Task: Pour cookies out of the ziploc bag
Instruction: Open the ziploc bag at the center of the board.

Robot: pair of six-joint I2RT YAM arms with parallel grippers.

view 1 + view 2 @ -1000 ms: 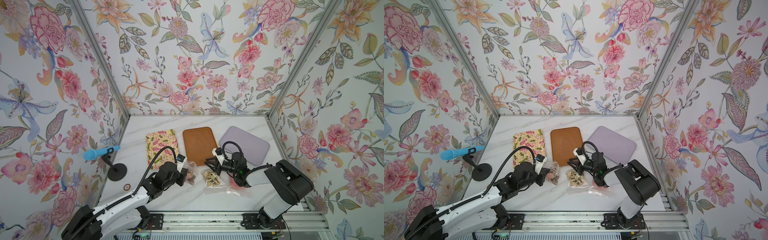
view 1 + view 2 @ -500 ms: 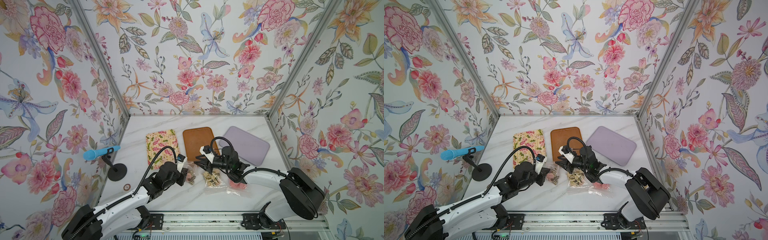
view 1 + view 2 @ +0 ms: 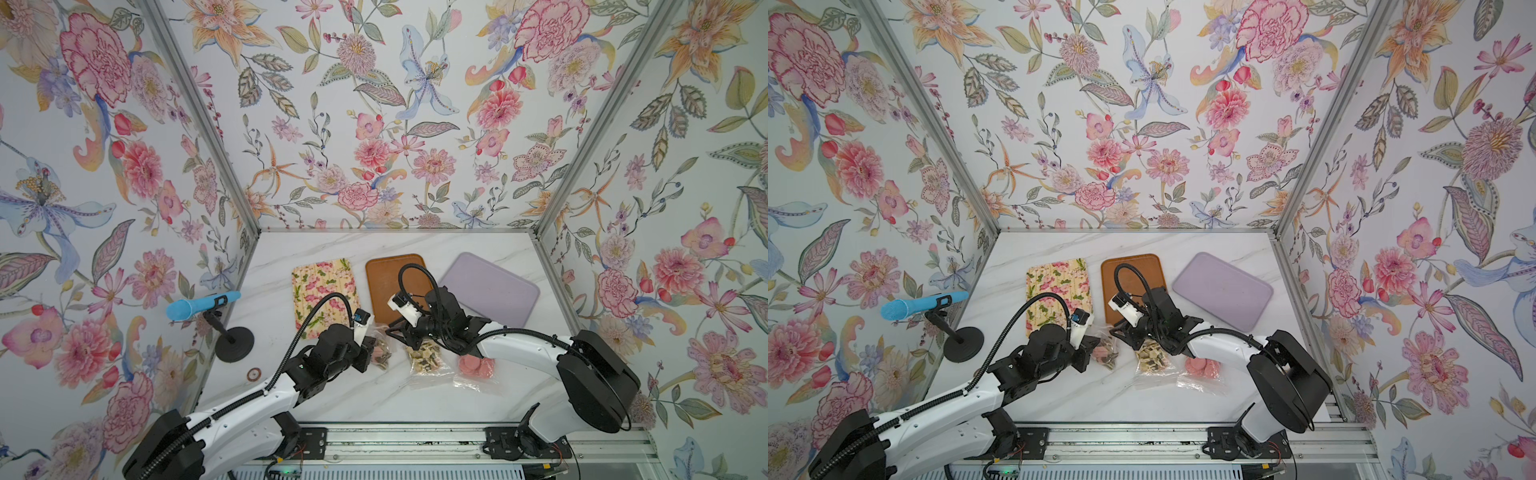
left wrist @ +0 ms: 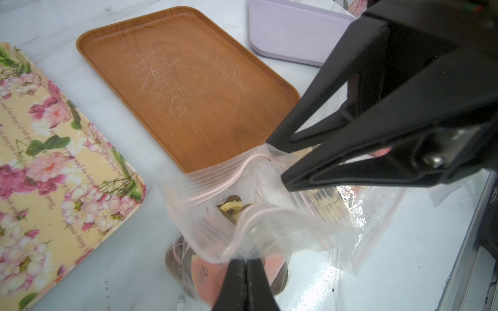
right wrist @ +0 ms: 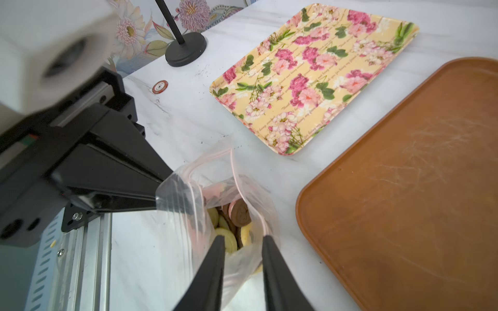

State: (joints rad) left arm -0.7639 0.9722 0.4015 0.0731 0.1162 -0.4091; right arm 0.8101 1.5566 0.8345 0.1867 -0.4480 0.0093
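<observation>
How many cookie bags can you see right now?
3: mixed-rounds bag pinched by the left gripper, star-cookie bag beside it at centre, pink-disc bag farthest right.

Three trays [image 3: 386,278] in row behind; three bags [image 3: 432,370] with cookies [image 3: 477,367] in row before; stand [image 3: 232,343] left.

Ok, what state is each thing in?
Mixed cookie bag: mouth open, cookies inside.
Left gripper: shut on its rim.
Right gripper: fingers apart at opposite rim.
Star cookie bag: lying flat.
Pink disc bag: lying flat.
Brown tray: empty.
Floral tray: empty.
Lilac tray: empty.
</observation>
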